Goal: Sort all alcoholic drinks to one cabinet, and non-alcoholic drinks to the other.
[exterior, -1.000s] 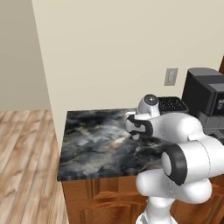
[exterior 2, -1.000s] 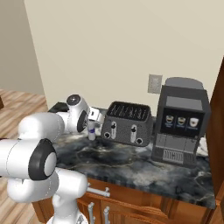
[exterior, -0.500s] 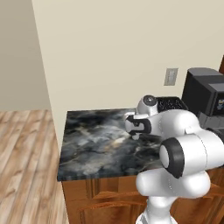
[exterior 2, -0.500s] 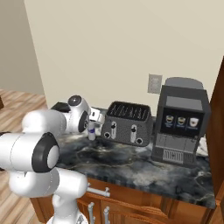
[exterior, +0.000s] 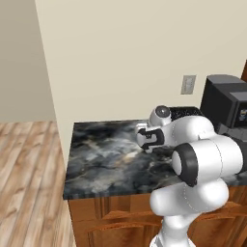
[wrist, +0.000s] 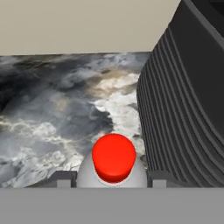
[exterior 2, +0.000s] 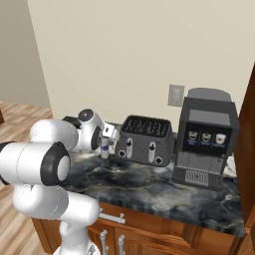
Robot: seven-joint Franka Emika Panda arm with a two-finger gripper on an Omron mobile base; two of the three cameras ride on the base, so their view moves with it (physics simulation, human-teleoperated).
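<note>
The gripper is low over the dark marbled table, with a small bottle standing between its two finger tips. The bottle has a round red cap and pale grey shoulders, and its body fills most of the space between the tips; the tips stand just at either side of those shoulders. Whether they already press on the bottle or only flank it cannot be told.

In the right base view the bottle is upright on the table, white with a dark blue band, right under the gripper at the end of the white arm. Just beyond the gripper, to its right in the hand view, rises the ribbed dark side of a toaster. In the right base view the toaster stands close beside the bottle, apart from it by a narrow gap, with two levers and knobs on its front. Farther along the table past the toaster stands a grey coffee machine with three small pictures of cups on its panel, and a wall socket sits on the cream wall above and between the two.

In the left base view the hand hangs over the table's middle, and the bottle is hidden behind it. A reddish-brown wooden edge of the cabinet stands at the far right, well away from the gripper.
</note>
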